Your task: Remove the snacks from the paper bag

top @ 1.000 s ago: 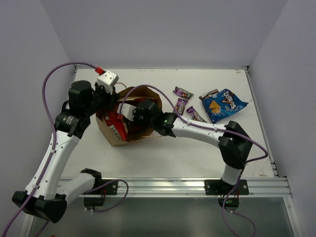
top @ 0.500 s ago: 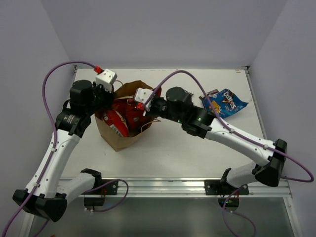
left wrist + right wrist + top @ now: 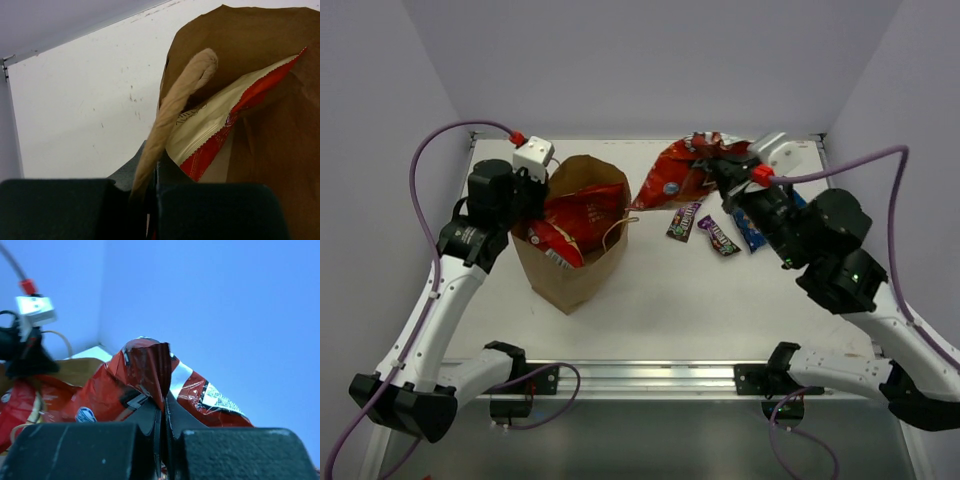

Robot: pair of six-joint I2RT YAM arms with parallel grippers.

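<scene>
Extraction: right gripper [image 3: 712,160] clamps a red chip bag [image 3: 670,182] aloft over the table [image 3: 650,310]'s far edge. Left gripper [image 3: 535,195] pinches the handle [image 3: 175,105] of the paper bag [image 3: 570,275] (other snacks [image 3: 570,220] inside) near the left edge. Next: lower, release.

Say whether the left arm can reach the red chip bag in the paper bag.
Probably, once it lets go: the left gripper is shut on the paper bag's handle; the red chip bag sits close beside it.

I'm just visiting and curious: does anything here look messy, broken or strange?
Nothing looks broken or spilled. Oddest is a red chip bag hanging in mid-air, pinched by the right claw. The left claw grips the handle of the paper bag; candy bars lie scattered.
</scene>
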